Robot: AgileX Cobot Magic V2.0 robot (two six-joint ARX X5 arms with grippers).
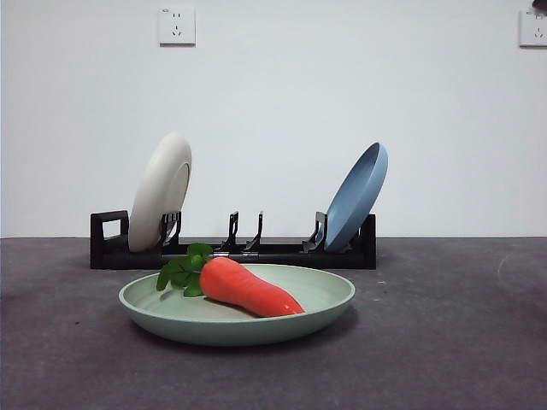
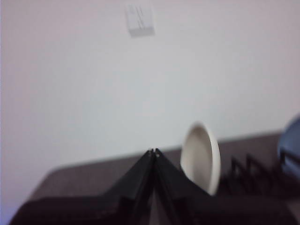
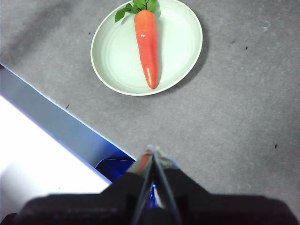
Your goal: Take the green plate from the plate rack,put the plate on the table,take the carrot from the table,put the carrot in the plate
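Observation:
The green plate (image 1: 237,313) lies flat on the dark grey table (image 1: 444,342) in front of the plate rack (image 1: 232,249). The carrot (image 1: 248,288) lies in the plate, leaves toward the left. In the right wrist view the plate (image 3: 178,42) and the carrot (image 3: 147,44) lie well beyond my right gripper (image 3: 153,150), which is shut and empty, raised above the table (image 3: 234,117). My left gripper (image 2: 153,152) is shut and empty, raised, facing the wall near the rack's cream end.
The rack holds a cream-white plate (image 1: 161,190) at its left end and a blue plate (image 1: 357,196) at its right end; its middle slots stand free. The cream plate (image 2: 201,157) also shows in the left wrist view. The table's edge (image 3: 56,117) shows in the right wrist view.

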